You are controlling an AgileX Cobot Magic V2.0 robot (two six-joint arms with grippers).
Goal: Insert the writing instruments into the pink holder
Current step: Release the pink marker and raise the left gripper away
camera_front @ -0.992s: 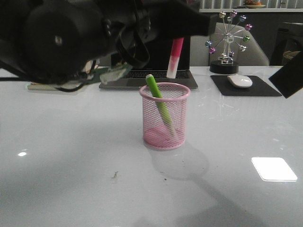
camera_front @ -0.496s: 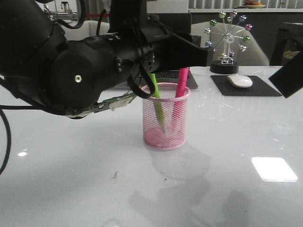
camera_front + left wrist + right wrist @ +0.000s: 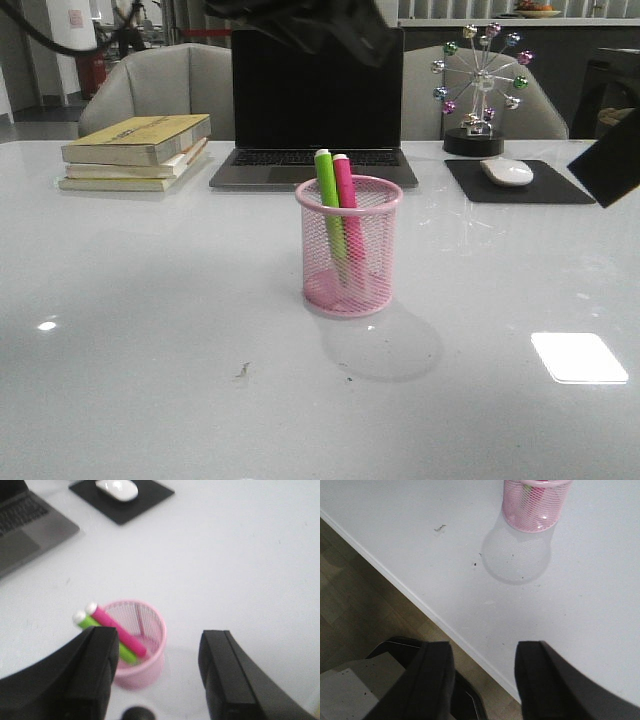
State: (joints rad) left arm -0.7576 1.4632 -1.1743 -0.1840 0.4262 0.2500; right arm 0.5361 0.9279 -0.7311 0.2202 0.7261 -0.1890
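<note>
- While you look forward over the table, you'll find the pink holder standing upright at mid-table, in front of the laptop. The green marker and pink marker stand side by side inside it, touching or nearly so, pale tips up and poking above the rim. Their long axes run close to vertical, leaning slightly. Only a dark piece of arm shows at the top edge, above the laptop.
- From the left wrist, your left gripper hangs above the holder with its fingers spread wide and nothing between them. The holder lies below and slightly to one side of the gap, so this arm is the nearer one. The picture is soft, so I'd only guess both markers rest against the holder's wall.
- From the right wrist, your right gripper is also parted and empty, out past the table edge over the floor, well apart from the holder.
- Judging by this, both instruments are in; retreat looks like all that remains.
</note>
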